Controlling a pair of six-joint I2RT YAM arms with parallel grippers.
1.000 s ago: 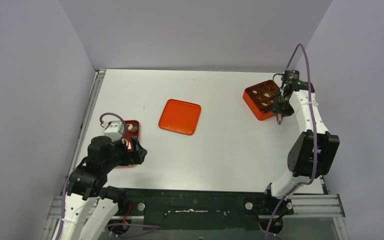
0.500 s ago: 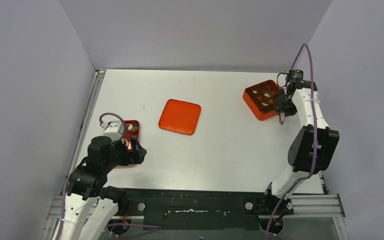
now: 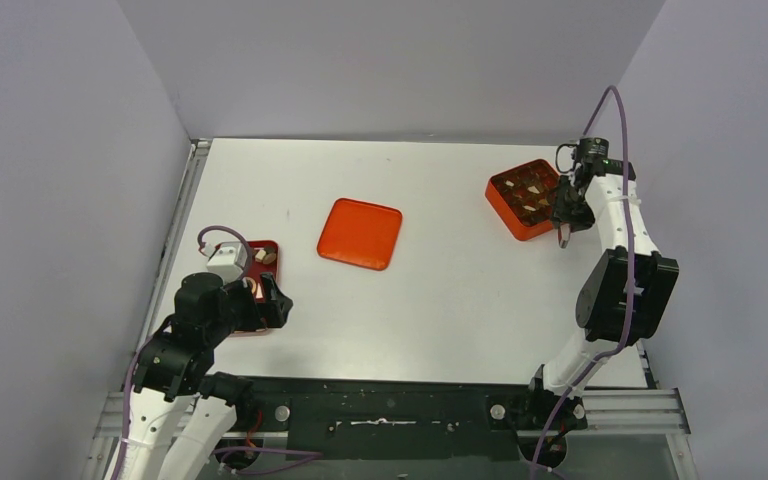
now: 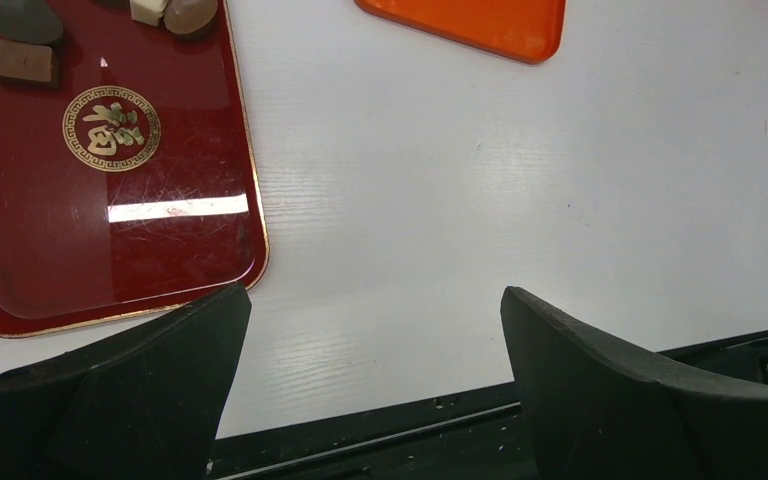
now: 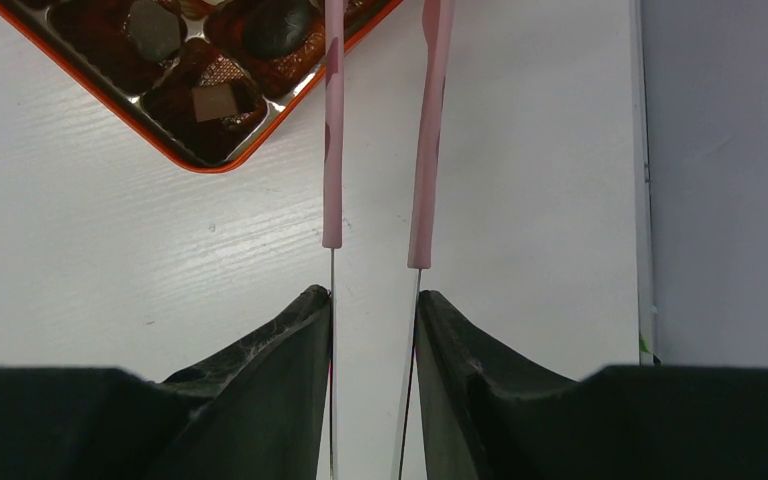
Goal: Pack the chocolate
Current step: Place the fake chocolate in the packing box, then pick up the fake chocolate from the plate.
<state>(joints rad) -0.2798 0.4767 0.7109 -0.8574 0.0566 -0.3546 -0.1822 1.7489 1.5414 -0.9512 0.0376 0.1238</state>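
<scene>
Chocolate pieces point(image 3: 526, 196), dark and pale, lie in the cells of an orange box point(image 3: 505, 215) at the far right; the right wrist view shows dark ones point(image 5: 275, 28) in the box point(image 5: 160, 140). More pieces point(image 4: 20, 58) lie at the far end of a dark red tray point(image 4: 110, 230) on the left, seen from above too point(image 3: 263, 257). My right gripper point(image 5: 372, 295) point(image 3: 567, 212) is shut on the pink tongs point(image 5: 332, 150), beside the box's right corner. The tongs' tips leave the frame. My left gripper point(image 4: 375, 295) point(image 3: 260, 305) is open and empty beside the tray's near right corner.
A flat orange square lid point(image 3: 360, 233) lies mid-table; its near edge shows in the left wrist view point(image 4: 480, 25). The right wall stands close beside the right arm. The table's black front edge lies just under my left gripper.
My right gripper with the tongs has shifted slightly to the right beside the box. The left arm has not moved.
</scene>
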